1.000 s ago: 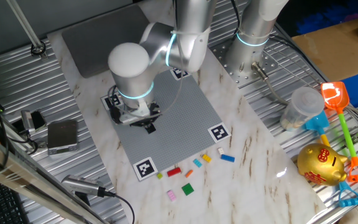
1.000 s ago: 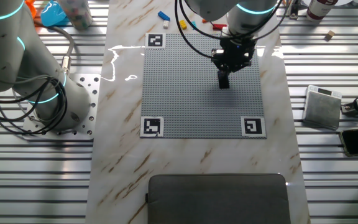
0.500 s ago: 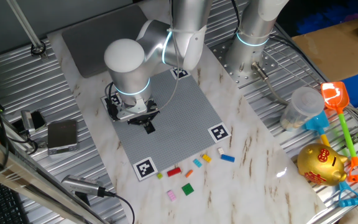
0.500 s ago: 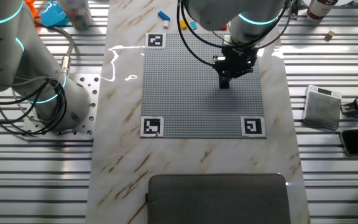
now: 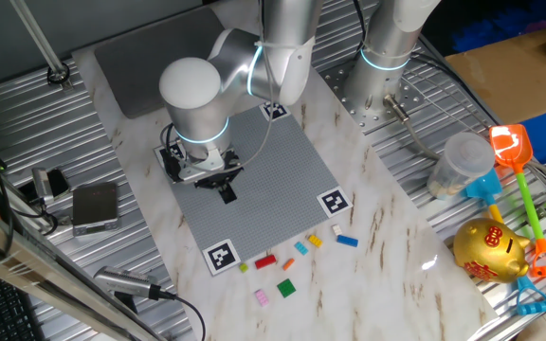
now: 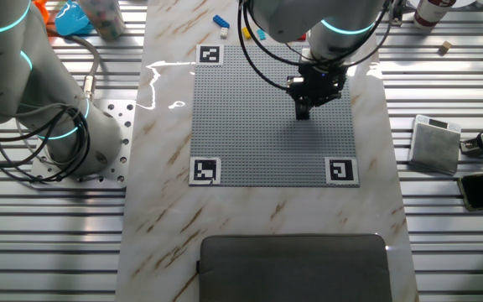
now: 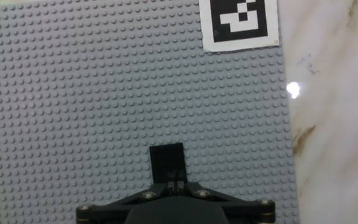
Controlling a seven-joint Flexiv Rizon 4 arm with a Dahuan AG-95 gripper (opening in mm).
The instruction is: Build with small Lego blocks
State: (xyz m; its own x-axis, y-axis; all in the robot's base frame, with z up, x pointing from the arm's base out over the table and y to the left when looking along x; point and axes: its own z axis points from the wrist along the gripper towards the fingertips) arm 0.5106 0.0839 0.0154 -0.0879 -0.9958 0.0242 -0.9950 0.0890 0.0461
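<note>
So the black two-finger gripper [image 7: 168,180] is down low over the big grey studded baseplate [image 7: 92,112], fingers pinched together on a small black Lego block [image 7: 167,162] sitting right at the tips, flat face toward the hand camera. Can't tell if it's seated on the studs yet. The loose coloured little bricks [image 5: 297,258] lie well away on the marble table [image 5: 387,246], past the plate's marker edge.
</note>
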